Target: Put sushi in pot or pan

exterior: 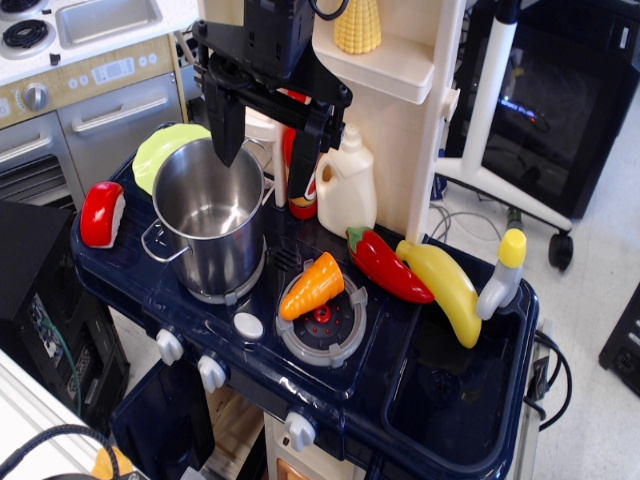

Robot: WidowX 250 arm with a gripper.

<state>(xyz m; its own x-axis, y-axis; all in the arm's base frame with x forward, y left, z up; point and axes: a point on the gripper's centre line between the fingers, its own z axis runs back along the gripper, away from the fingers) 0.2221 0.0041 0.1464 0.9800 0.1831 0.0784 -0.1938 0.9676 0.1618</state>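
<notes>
observation.image: gripper (268, 135) positioned above pot (211, 220) rim, fingers (224, 125) spread, nothing gripped. Sushi (101, 214) seen on tabletop (420, 400) left edge, just beside pot, outside it. Pot interior seen empty.

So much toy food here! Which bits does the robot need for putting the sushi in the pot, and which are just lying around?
Needed:
sushi
pot
gripper

Just lying around:
carrot
chili pepper
banana
green plate
white jug
corn
</notes>
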